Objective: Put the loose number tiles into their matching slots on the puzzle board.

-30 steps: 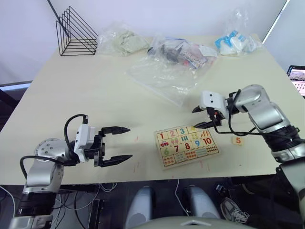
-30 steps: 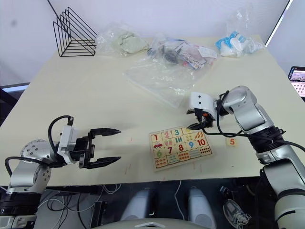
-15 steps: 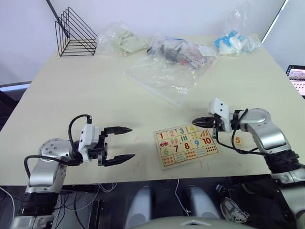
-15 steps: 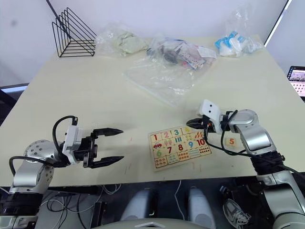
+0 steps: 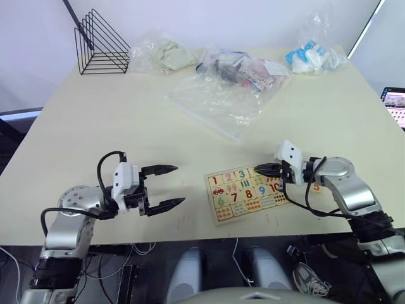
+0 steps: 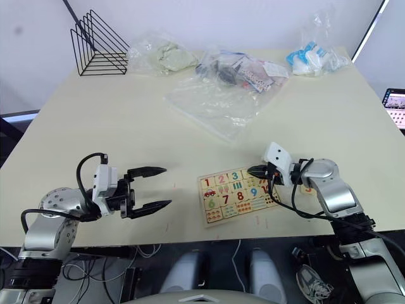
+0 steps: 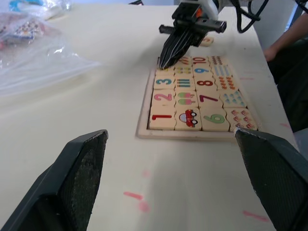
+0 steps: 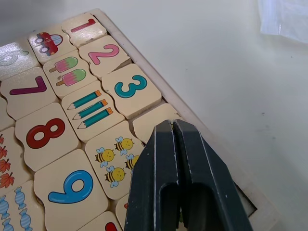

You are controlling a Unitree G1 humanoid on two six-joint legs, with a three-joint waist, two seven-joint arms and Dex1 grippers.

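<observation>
The puzzle board (image 5: pixel 220 198) lies near the table's front edge, right of centre, with tiles 1, 2 and 3 in its top row (image 8: pixel 127 88). My right gripper (image 5: pixel 261 170) is shut, and its tips rest on a pale tile (image 8: pixel 153 123) beside the 3 at the board's far edge. Its fingers (image 8: pixel 163 192) hide that tile's face. A loose number tile with an orange 5 (image 5: pixel 315 185) lies on the table right of the board, partly behind my right forearm. My left gripper (image 5: pixel 173 185) hangs open and empty left of the board, a short gap from it.
Crumpled clear plastic bags (image 5: pixel 218 98) cover the table's middle and back. More bags sit at the back (image 5: pixel 161 54) and back right (image 5: pixel 313 57). A black wire rack (image 5: pixel 101 44) stands at the back left. A person's arm (image 7: pixel 288 38) shows past the table's front edge, toward the right.
My right gripper has come down and toward me onto the board's far edge, its arm lowered to the table. The left gripper has shifted slightly right, toward the board.
</observation>
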